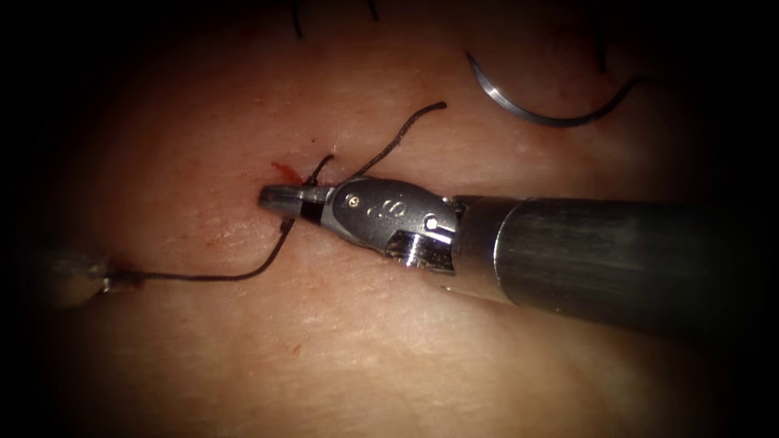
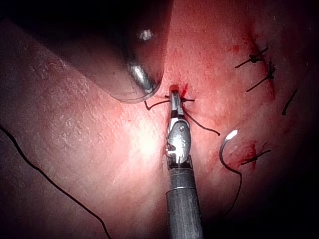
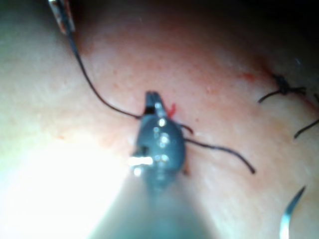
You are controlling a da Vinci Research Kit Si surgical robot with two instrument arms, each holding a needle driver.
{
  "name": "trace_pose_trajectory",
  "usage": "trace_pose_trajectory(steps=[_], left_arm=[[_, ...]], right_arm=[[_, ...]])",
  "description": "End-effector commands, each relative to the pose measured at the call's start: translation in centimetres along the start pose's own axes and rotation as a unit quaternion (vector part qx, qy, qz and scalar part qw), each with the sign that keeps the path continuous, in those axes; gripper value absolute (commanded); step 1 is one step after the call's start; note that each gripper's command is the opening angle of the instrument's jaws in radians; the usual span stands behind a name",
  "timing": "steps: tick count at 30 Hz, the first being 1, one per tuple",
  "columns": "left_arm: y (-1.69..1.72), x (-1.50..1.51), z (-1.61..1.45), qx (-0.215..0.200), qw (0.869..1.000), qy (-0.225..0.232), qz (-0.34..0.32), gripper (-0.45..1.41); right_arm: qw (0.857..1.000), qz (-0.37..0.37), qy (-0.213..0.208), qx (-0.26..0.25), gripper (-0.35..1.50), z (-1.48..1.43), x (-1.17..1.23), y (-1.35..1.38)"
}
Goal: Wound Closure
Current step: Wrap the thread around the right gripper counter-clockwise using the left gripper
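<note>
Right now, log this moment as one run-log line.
right tool: jaws shut at the stitch | left tool: holds thread | needle: free on tissue, right of stitch

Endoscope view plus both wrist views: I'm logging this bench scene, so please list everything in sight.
tissue: one, pink, beneath everything.
needle: one, silver, lying free on the tissue, right of the cut, not in it.
thread: one, dark, from the stitch to the left tool.
older stitches: three, dark, knotted.
red fluid: one smear, beside the stitch.
left tool: left of the cut, holding the thread.
right tool: jaws shut at the stitch, holding nothing visible.
</note>
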Motion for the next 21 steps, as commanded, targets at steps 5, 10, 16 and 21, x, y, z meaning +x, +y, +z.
trace_pose_trajectory(steps=[5, 10, 16, 21], left_arm=[[-0.06, 0.47, 0.14, -0.022, 0.999, 0.046, 0.016, -0.45], [-0.36, 0.68, 0.4, -0.02, 0.997, 0.07, 0.015, -0.45], [-0.62, 0.77, 0.56, -0.027, 0.995, 0.099, 0.01, -0.45], [-0.84, 0.89, 0.79, -0.024, 0.995, 0.096, 0.018, -0.45]], right_arm=[[1.0, 0.003, 0.011, 0.003, -0.35, 0.06, 0.02, -0.02], [1.0, 0.005, 0.019, 0.009, -0.35, 0.02, 0.08, -0.06], [0.999, 0.003, 0.024, 0.022, -0.35, 0.0, 0.12, -0.16], [0.999, 0.004, 0.04, 0.025, -0.35, -0.2, 0.16, -0.31]])
